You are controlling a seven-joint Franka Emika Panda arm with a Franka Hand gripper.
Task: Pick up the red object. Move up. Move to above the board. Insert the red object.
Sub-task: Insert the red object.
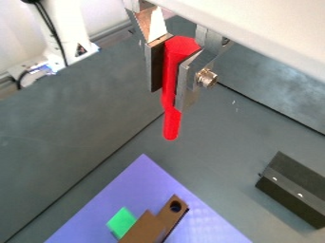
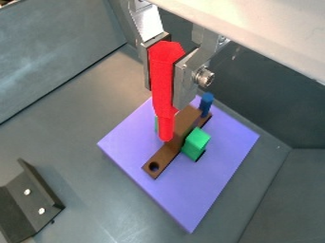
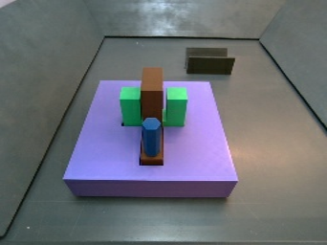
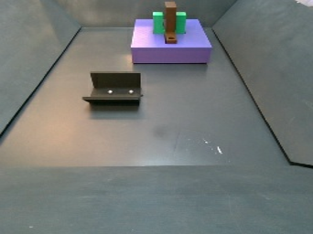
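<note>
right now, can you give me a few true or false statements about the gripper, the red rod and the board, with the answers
1. The gripper holds the red object between its fingers, up in the air. True.
2. The red object is already in the board. False: it hangs above it in a wrist view.
3. A blue peg stands in the board. True.
4. The board lies on the bare floor. False: it rests on the purple slab.
5. The fixture sits on the slab. False: it stands on the floor.

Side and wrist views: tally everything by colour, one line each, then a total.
Red: 1, rod held in the gripper above the slab
Blue: 1, peg
Green: 2, blocks
Brown: 1, board
Purple: 1, slab
Dark: 1, fixture
Total: 7
</note>
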